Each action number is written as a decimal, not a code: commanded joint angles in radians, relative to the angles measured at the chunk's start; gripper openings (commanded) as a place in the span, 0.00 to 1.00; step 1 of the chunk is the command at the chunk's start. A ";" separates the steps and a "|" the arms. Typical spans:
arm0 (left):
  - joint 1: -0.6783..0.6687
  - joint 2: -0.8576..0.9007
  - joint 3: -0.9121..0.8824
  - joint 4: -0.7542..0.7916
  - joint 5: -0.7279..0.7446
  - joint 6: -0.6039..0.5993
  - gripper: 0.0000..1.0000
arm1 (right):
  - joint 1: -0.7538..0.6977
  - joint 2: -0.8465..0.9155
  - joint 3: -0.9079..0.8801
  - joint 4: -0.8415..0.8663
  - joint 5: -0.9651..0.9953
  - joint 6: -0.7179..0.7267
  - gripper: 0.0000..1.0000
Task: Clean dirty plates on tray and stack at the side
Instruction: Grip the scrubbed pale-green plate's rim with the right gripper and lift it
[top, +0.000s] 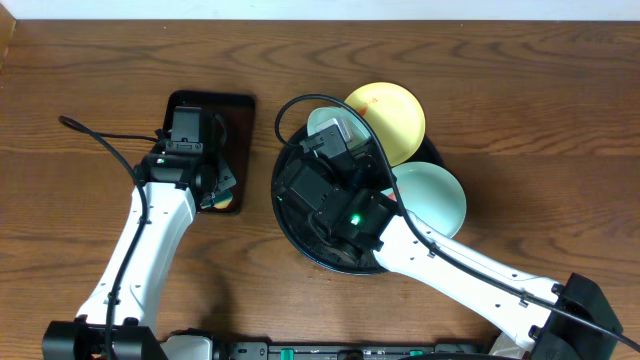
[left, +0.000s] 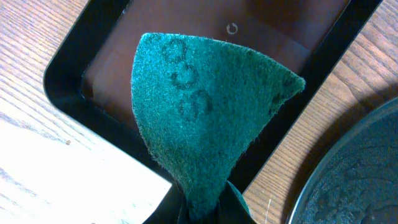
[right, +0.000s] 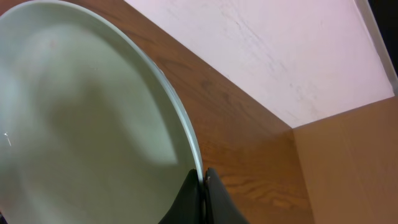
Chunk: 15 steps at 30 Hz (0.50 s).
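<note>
Grip check: right gripper (right: 202, 190) is pinched tight on the rim of a mint plate (right: 87, 124), jaws closed down to the plate's thickness. Plate is tilted up on edge in the wrist view, concave face toward the camera. Face is pale mint-white and glossy, with a soft shadow across the middle. Can't tell if it has smears. Overhead shows only a sliver of it past the wrist, over the far-left part of the black tray (top: 287, 218).

Other side: left gripper (left: 202, 210) is closed on a green pad (left: 205, 106), gripping its bottom corner. Pad fans upward, fuzzy, with dark printed marks. It hangs over the brown tray (left: 292, 37), a small rectangular one with a black rim, left of the black tray and apart from it.

Other plates: yellow plate (top: 392, 115) at the black tray's far-right rim, second mint plate (top: 437, 195) at its right rim, just beside the yellow one. Both overlap the rim. Black tray is round and glossy with a raised rim; the right arm covers most of its middle.

Surface: dark-brown wood-grain table (top: 520, 80), both trays on it.

Room: right wrist view shows a pale pinkish wall (right: 280, 50) with wood below it.
</note>
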 joint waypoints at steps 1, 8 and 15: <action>0.000 0.006 -0.006 -0.003 -0.005 0.009 0.07 | 0.006 -0.019 0.012 0.000 0.011 0.034 0.01; 0.000 0.006 -0.006 -0.003 -0.005 0.008 0.07 | 0.003 -0.019 0.012 0.000 0.011 0.052 0.01; 0.000 0.006 -0.006 -0.003 -0.005 0.009 0.07 | -0.001 -0.019 0.012 0.000 -0.013 0.068 0.01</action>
